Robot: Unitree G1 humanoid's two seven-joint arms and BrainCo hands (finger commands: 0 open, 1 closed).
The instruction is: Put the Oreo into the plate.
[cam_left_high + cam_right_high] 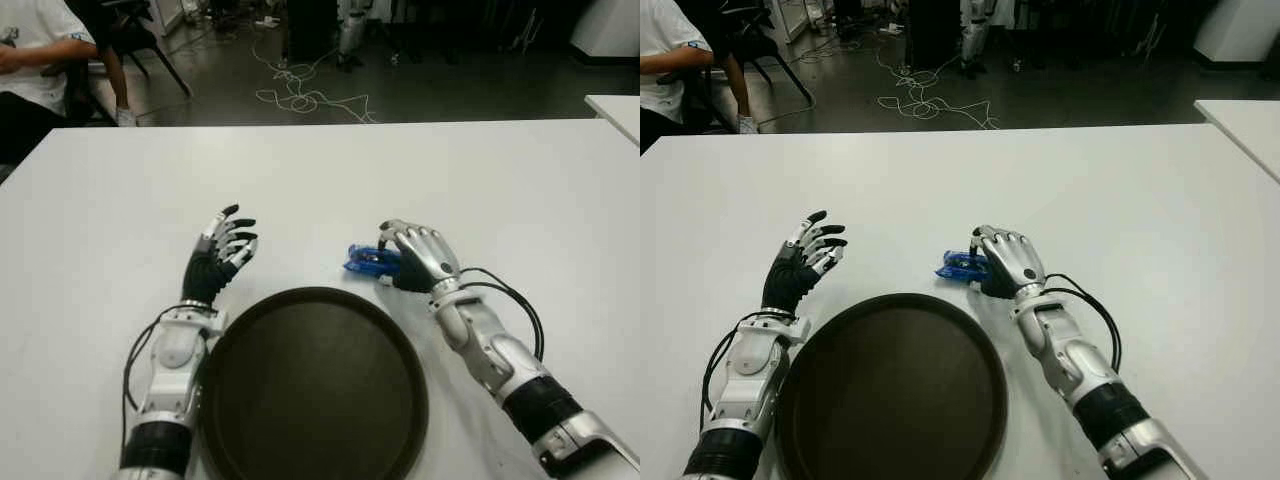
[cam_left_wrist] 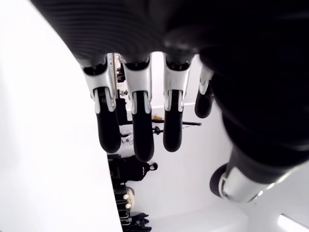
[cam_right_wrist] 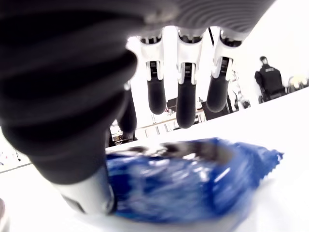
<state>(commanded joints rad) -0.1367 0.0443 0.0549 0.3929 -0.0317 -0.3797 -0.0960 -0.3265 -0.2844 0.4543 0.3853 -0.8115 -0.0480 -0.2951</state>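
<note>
1. The right hand (image 1: 420, 256) arches over the blue Oreo packet (image 1: 368, 261). Its fingers (image 3: 186, 104) hang above the wrapper and the thumb sits at one end, so they are cupped round the packet but not closed on it.
2. The Oreo packet lies flat on the white table (image 1: 480, 180), just beyond the far right rim of the plate (image 1: 410, 400), outside it.
3. The left hand (image 1: 218, 258) shows to the left of the plate's far edge, with its fingers (image 2: 140, 125) loosely extended, slightly apart and holding nothing.
4. The plate is a round, dark dish between the two forearms, near the robot's body. Nothing lies in it.
5. Nothing stands between the packet and the plate; only a short strip of bare table separates them.
6. Beyond the table's far edge, a tangle of pale cable (image 1: 300, 95) lies on the dark floor, and a seated person (image 1: 35, 60) shows at the far left corner.
</note>
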